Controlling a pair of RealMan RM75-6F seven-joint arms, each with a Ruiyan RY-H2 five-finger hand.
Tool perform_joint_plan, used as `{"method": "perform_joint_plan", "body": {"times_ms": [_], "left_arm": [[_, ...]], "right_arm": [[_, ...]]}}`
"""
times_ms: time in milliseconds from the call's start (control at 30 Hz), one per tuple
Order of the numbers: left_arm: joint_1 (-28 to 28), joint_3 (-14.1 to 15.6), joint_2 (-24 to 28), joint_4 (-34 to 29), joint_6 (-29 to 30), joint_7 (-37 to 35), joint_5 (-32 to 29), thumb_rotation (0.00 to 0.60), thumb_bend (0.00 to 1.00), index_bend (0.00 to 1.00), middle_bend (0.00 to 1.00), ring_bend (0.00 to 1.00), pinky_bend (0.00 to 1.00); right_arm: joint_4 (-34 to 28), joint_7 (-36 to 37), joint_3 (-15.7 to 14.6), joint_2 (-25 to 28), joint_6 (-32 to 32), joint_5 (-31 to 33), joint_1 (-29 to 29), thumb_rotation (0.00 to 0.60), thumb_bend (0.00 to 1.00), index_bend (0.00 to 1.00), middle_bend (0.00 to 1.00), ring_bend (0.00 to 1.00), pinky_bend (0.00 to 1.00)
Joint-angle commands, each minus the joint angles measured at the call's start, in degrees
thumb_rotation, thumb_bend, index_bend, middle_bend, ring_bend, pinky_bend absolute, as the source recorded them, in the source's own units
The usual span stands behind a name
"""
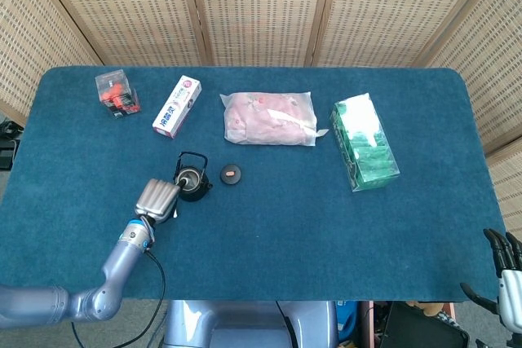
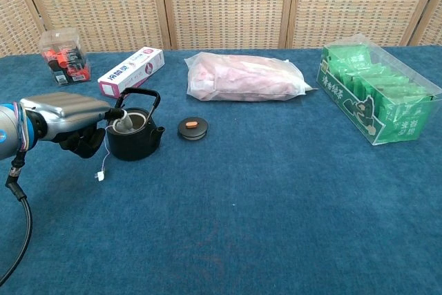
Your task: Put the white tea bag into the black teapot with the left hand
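The black teapot [image 2: 136, 137] [image 1: 192, 180] stands open at the left of the blue table, with its handle upright. The white tea bag [image 2: 125, 124] [image 1: 188, 176] sits in the pot's mouth, its top corner still poking above the rim. My left hand [image 2: 65, 112] [image 1: 157, 198] lies just left of the pot and pinches that top corner with its fingertips. The bag's string hangs outside the pot, down to a small tag [image 2: 101, 176] on the cloth. My right hand [image 1: 502, 270] hangs off the table's near right corner, fingers apart and holding nothing.
The pot's lid [image 2: 193, 128] lies just right of it. Along the back stand a clear box of red items [image 2: 63, 54], a white-and-pink carton [image 2: 131, 70], a pink packet [image 2: 245, 77] and a green-filled clear box [image 2: 376, 101].
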Motion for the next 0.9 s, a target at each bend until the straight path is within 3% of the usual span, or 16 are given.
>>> {"method": "perform_joint_plan", "body": {"times_ms": [33,233,567,833,900], "left_arm": [[0.5,-0.3,0.4,-0.7,1.1,-1.4,1.8,0.6,0.85,0.17,0.96,0.9,0.8],[2.2,-0.3,2.3,-3.6,4.2,-4.2,7.1,0.6,0.85,0.17,0.95,0.9,0.8],[9.4,3.0,7.1,-9.4,13.0,-10.9,20.1,0.6,0.85,0.17,0.89,0.86,0.79],[14.3,5.2,10.1,-10.8,17.4,-14.8,26.1,0.6,0.85,0.17,0.74,0.72,0.69],[17.9,7.0,11.9,-11.3,21.6,-17.2,29.1,0.6,0.85,0.17,0.68,0.67,0.64]], "right_arm": [[0.0,0.0,0.0,0.0,0.0,0.0,0.0,0.6,0.01,0.12,0.21,0.07,0.16],[-0.2,-0.2,0.0,0.0,0.0,-0.3,0.2,0.6,0.01,0.12,0.21,0.07,0.16],[0.0,0.1,0.1,0.1,0.1,-0.7,0.4,0.6,0.01,0.12,0.21,0.07,0.16],[0.1,0.3,0.2,0.1,0.1,-0.9,0.7,0.6,0.01,0.12,0.21,0.07,0.16],[0.0,0.2,0.4,0.2,0.2,-1.2,1.0,0.6,0.01,0.12,0.21,0.07,0.16]]}}
